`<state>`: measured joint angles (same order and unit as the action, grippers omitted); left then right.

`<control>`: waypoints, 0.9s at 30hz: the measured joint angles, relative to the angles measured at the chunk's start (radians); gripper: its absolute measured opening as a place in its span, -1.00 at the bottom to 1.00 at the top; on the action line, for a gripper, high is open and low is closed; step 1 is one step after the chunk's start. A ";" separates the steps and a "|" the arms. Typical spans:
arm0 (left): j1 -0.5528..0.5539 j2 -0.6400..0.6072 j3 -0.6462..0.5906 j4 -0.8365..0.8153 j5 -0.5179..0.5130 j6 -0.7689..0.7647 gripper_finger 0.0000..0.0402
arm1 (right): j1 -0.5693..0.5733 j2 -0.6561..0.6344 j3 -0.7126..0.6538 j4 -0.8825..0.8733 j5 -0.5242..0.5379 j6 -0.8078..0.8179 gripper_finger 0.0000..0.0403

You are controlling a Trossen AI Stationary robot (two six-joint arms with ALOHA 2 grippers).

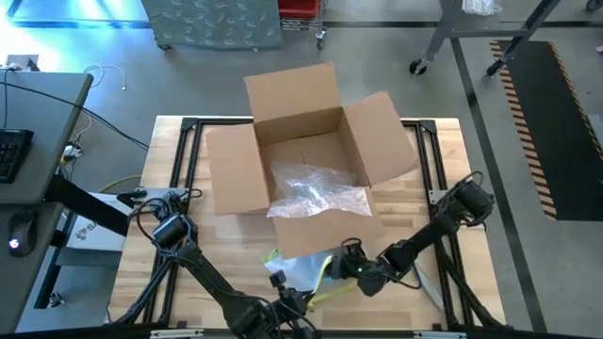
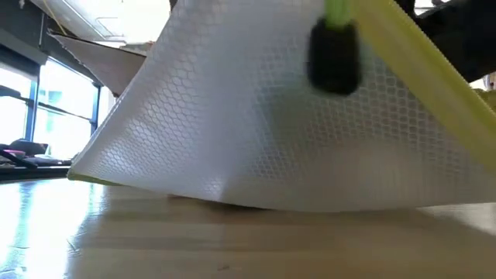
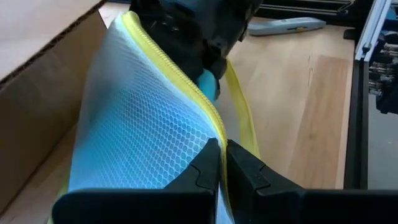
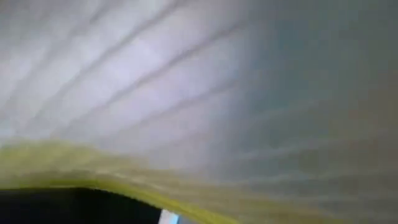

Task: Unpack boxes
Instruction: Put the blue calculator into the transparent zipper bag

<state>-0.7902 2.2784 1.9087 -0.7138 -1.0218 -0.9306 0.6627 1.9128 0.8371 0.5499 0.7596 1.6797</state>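
The brown cardboard box stands open in the middle of the table, flaps spread, with crinkly clear film inside. In front of it, near the table's near edge, a clear honeycomb-patterned sleeve with a yellow edge stands tilted, its lower edge on the wood. My left gripper is shut on it. My right gripper is at the sleeve's yellow edge farther along. The sleeve fills the right wrist view. My left gripper pinches the sleeve's yellow edge between its two fingers. It comes from the table's near side, slanting a little downward. The sleeve rises tilted beyond the fingers, and its lower edge rests on the table.
A grey cutter lies on the wood to the right of the sleeve. Black frame rails run around the tabletop. A desk with a keyboard stands off the table's left side.
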 joint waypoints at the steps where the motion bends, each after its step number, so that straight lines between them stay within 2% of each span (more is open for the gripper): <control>1: 0.000 0.000 0.000 -0.001 0.000 0.000 -1.00 | -0.003 -0.002 0.000 0.000 -0.043 -0.034 0.21; 5: 0.000 0.000 0.000 -0.045 0.002 -0.050 -1.00 | -0.040 -0.006 0.000 0.000 -0.334 -0.186 0.36; 7: -0.001 0.000 0.000 -0.087 0.002 -0.099 -1.00 | -0.056 -0.013 0.000 0.001 -0.437 -0.216 0.38; 14: -0.006 0.000 0.000 -0.254 0.037 -0.299 -1.00 | -0.095 -0.043 0.000 0.001 -0.670 -0.219 0.39; 18: -0.005 0.000 -0.001 -0.285 0.046 -0.345 -1.00 | -0.100 -0.045 0.000 0.028 -0.735 -0.233 0.39; 20: -0.005 0.000 -0.001 -0.285 0.045 -0.351 -1.00 | -0.101 -0.045 0.000 0.071 -0.763 -0.299 0.39; 23: -0.005 0.000 -0.001 -0.300 0.055 -0.377 -1.00 | -0.100 -0.045 0.000 0.197 -0.869 -0.444 0.39; 27: -0.011 -0.001 0.000 -0.389 0.087 -0.477 -1.00 | -0.064 -0.046 0.003 0.311 -0.986 -0.654 0.39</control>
<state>-0.8008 2.2772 1.9083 -1.1033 -0.9350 -1.4074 0.5991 1.8664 0.8398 0.8609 -0.2260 1.0253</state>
